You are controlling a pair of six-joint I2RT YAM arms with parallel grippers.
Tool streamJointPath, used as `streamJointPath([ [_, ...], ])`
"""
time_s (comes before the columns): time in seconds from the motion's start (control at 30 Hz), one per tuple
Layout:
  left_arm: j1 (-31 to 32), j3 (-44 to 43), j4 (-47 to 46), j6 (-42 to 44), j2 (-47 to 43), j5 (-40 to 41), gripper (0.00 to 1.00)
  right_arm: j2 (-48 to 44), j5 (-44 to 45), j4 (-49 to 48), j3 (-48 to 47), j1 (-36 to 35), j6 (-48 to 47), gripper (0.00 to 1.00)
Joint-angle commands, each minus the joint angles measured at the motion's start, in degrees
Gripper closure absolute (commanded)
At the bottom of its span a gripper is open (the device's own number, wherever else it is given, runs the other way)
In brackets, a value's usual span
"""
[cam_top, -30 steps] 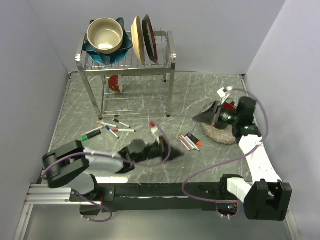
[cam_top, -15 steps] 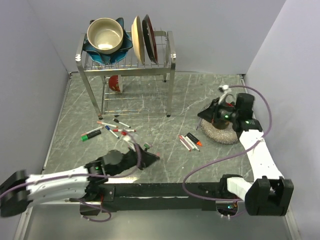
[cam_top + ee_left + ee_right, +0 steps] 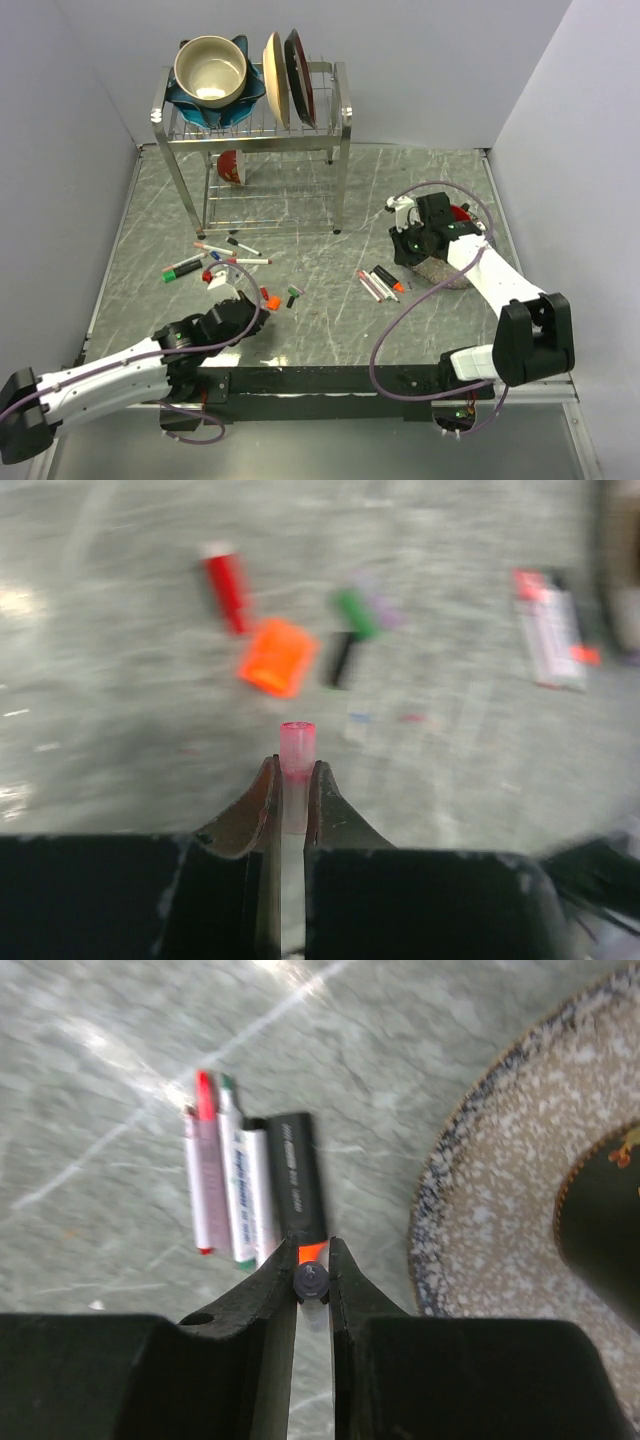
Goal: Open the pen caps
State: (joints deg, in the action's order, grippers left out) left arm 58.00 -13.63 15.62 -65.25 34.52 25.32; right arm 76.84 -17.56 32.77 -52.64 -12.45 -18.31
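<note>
1. Pink cap (image 3: 297, 742) is held in the left pincer (image 3: 293, 772). The fingers are pressed onto the cap and it pokes out past their tips.
2. The left pincer hangs low over the marble bench (image 3: 400, 180), near-left area. Lying loose beyond it are an orange cap (image 3: 275, 658), a red cap (image 3: 225, 580) and a green-and-black piece (image 3: 348, 630). All three are blurred.
3. The right pincer (image 3: 311, 1260) pinches a small dark piece (image 3: 311, 1280), seen end-on. Whether it is a cap or a pen end, I cannot tell.
4. Under the right pincer a row of pens (image 3: 235, 1190) lies side by side, touching. A black marker (image 3: 295, 1185) with an orange end lies on the side nearest the speckled plate (image 3: 500, 1210).
5. More scattered pens (image 3: 225, 258) lie in front of the dish rack (image 3: 250, 125).
</note>
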Motion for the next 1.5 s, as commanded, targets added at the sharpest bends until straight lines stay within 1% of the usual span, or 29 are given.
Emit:
streamJointPath([
  [0.0,-3.4,-3.6,4.5,-4.4,8.0,3.1,0.99,2.3,6.4,1.2,-2.9,-0.9,-1.9,1.0],
  [0.1,-4.8,-5.1,5.0,-4.6,12.3,4.4,0.99,5.0,8.8,0.9,-3.7,-1.9,-2.3,0.99],
  [0.27,-6.3,-5.9,4.4,-5.1,16.5,5.2,0.97,10.4,9.2,1.9,-6.0,-3.1,-2.7,0.98],
  [0.4,-7.2,-5.8,3.4,-4.9,17.5,5.4,0.89,13.4,9.0,2.3,-7.5,-4.8,-2.6,0.96],
  [0.47,-8.0,-5.6,2.8,-4.4,17.9,4.9,0.88,15.2,8.5,2.6,-8.1,-5.6,-2.7,0.94],
  [0.53,-8.7,-5.4,2.0,-3.9,18.1,4.4,0.84,16.9,8.7,2.9,-9.0,-5.9,-2.5,0.91],
  [0.67,-9.7,-5.2,0.1,-2.9,19.3,3.2,0.81,18.7,8.8,3.3,-9.8,-6.3,-2.2,0.83],
  [0.7,-10.0,-5.1,-0.3,-2.5,19.5,3.0,0.8,18.7,8.8,3.2,-9.8,-6.4,-2.1,0.81],
  [0.73,-10.2,-5.0,-0.9,-2.4,19.8,2.5,0.8,18.5,8.6,3.2,-9.8,-6.4,-2.0,0.73],
  [0.87,-10.7,-5.0,-2.3,-1.5,21.1,1.4,0.73,18.3,8.1,3.3,-9.8,-6.3,-1.8,0.7],
  [0.9,-10.9,-5.0,-2.6,-1.2,21.3,1.2,0.7,18.3,7.9,3.3,-9.8,-6.4,-1.7,0.68],
  [0.97,-11.0,-5.0,-2.8,-1.0,21.3,0.8,0.69,17.8,7.7,3.3,-9.8,-6.3,-1.6,0.64],
  [1.0,-11.1,-5.1,-2.7,-1.0,21.2,0.8,0.61,17.6,7.5,3.3,-9.8,-6.4,-1.6,0.64],
  [1.03,-11.1,-5.1,-2.5,-1.0,21.1,0.8,0.58,16.9,7.5,3.3,-9.7,-6.3,-1.6,0.63],
  [1.17,-11.2,-5.3,-2.2,-0.8,20.1,0.3,0.55,14.3,5.8,3.3,-8.9,-6.1,-1.9,0.63],
  [1.2,-11.2,-5.2,-2.0,-0.8,19.9,0.3,0.52,13.4,5.2,3.4,-8.5,-6.0,-2.2,0.63],
  [1.3,-11.3,-5.4,-1.5,-0.8,19.0,0.1,0.51,10.3,2.6,3.3,-7.9,-5.5,-2.6,0.62],
  [1.37,-11.4,-5.5,-1.4,-0.5,18.6,0.0,0.47,8.1,1.0,3.2,-7.4,-5.1,-2.7,0.62],
  [1.4,-11.5,-5.7,-1.4,-0.2,18.6,-0.2,0.41,7.3,0.7,3.1,-7.2,-5.1,-2.9,0.62],
  [1.47,-11.6,-6.1,-1.3,0.1,18.8,-0.6,0.38,5.3,-0.4,2.7,-6.6,-4.9,-3.0,0.62],
])
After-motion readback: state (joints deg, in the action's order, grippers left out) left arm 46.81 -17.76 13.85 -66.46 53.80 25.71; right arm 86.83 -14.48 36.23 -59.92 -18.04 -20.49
